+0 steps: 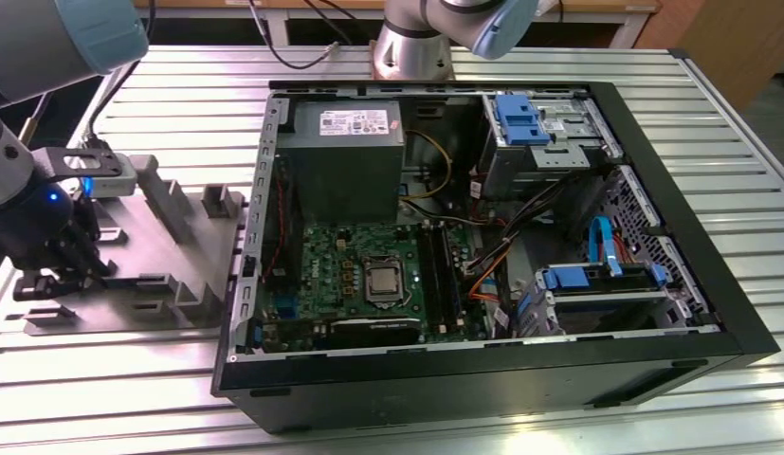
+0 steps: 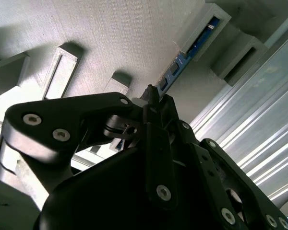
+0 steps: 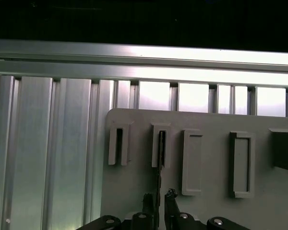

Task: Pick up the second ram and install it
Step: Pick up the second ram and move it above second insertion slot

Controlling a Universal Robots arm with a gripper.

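My gripper [image 3: 159,196] is open by a small amount. In both wrist views its two black fingers [image 3: 148,200] stand one on each side of the second ram [image 3: 159,158], and a thin dark gap shows beside the strip. The ram stands on its edge in the grey holder [image 3: 211,124]. Its far end sits in one narrow slot block. In the second wrist view the ram [image 2: 182,60] shows blue with small chips in a row, and it runs from that block to my gripper [image 2: 153,96].

The only writing I find is on the white label [image 1: 347,121] of the power supply, and its print is too small to read.

In the first wrist view I count four pale slot blocks in one row on the holder. In the exterior view the open computer case [image 1: 493,379] holds two bright blue drive brackets [image 1: 519,118], one processor [image 1: 383,280] and one green motherboard [image 1: 328,256].

In the exterior view my arm [image 1: 12,161] comes down at the exterior view's left of the case. My gripper [image 1: 44,284] points down at the holder [image 1: 176,204], which lies on the slatted metal table [image 1: 733,161].
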